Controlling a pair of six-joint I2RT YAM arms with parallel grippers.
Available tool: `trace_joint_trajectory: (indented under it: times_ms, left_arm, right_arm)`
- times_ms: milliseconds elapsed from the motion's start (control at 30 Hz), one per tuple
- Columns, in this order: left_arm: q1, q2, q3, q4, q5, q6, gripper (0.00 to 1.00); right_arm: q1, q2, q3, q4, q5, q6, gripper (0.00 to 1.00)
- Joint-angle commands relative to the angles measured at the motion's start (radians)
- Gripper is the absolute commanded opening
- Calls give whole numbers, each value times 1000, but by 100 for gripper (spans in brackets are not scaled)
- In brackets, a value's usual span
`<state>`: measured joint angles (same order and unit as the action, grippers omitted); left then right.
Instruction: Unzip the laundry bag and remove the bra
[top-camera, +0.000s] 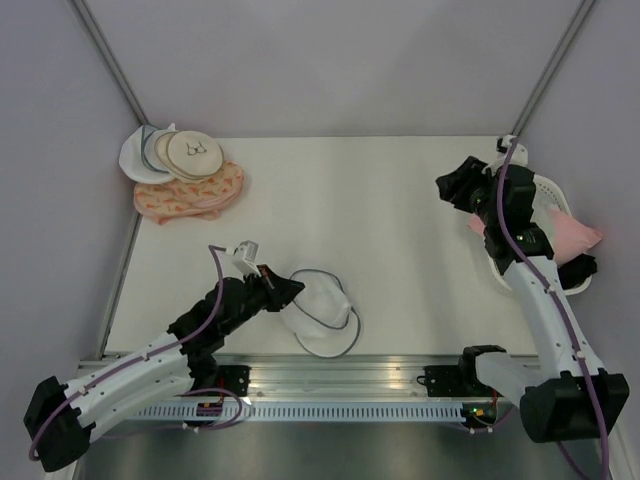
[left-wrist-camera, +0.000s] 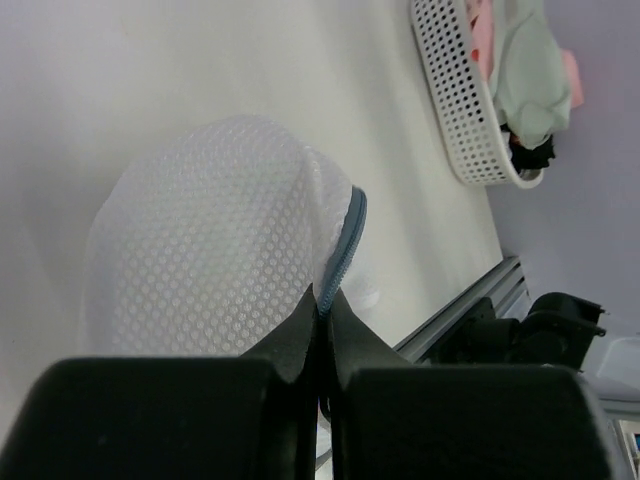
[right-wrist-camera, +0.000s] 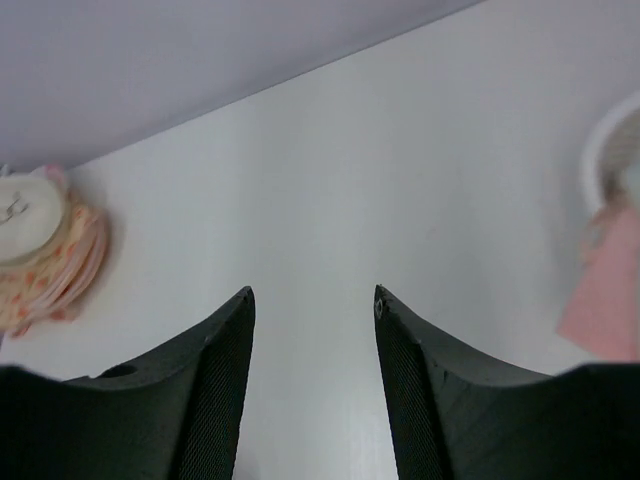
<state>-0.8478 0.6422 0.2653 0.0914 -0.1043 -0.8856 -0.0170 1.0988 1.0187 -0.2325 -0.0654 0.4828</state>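
Observation:
The laundry bag (top-camera: 322, 312), a white mesh pouch with a grey-blue zipper round its rim, lies near the table's front edge. My left gripper (top-camera: 288, 290) is shut on its left edge. In the left wrist view the closed fingertips (left-wrist-camera: 305, 315) pinch the zipper tape, and the mesh dome (left-wrist-camera: 210, 230) bulges just beyond them. The pale mint-green bra (left-wrist-camera: 533, 70) lies in the white basket (left-wrist-camera: 455, 120) at the far right. My right gripper (top-camera: 455, 186) hangs open beside that basket, above bare table. Nothing is between its fingers (right-wrist-camera: 225, 350).
The basket (top-camera: 500, 262) also holds a pink garment (top-camera: 575, 235) and a black one (top-camera: 577, 270). Stacked cream and white discs (top-camera: 180, 152) rest on a pink patterned round bag (top-camera: 190, 195) at the back left. Grey walls close in the table.

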Motion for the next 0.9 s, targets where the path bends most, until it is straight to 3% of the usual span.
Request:
trace_joint_trajectory:
  times_ms: [0, 300, 467, 633, 700, 767, 867]
  left_arm:
    - [4, -44, 93, 45, -52, -13, 2]
    - [6, -7, 284, 7, -26, -4, 2]
    - [4, 77, 385, 56, 14, 11, 2]
    - [6, 175, 434, 246, 72, 19, 2]
    - [7, 166, 407, 267, 26, -13, 2]
    - [16, 99, 263, 411, -38, -48, 2]
    - [33, -52, 63, 469, -177, -127, 2]
  right_arm:
    - [129, -86, -60, -82, -74, -55, 57]
    - [414, -224, -354, 11, -224, 22, 57]
    - [457, -309, -413, -7, -78, 28, 59]
    - [457, -317, -358, -119, 119, 31, 60]
    - [457, -312, -355, -128, 133, 27, 60]
    - [457, -309, -359, -133, 150, 14, 60]
    - [457, -297, -377, -126, 150, 2, 60]
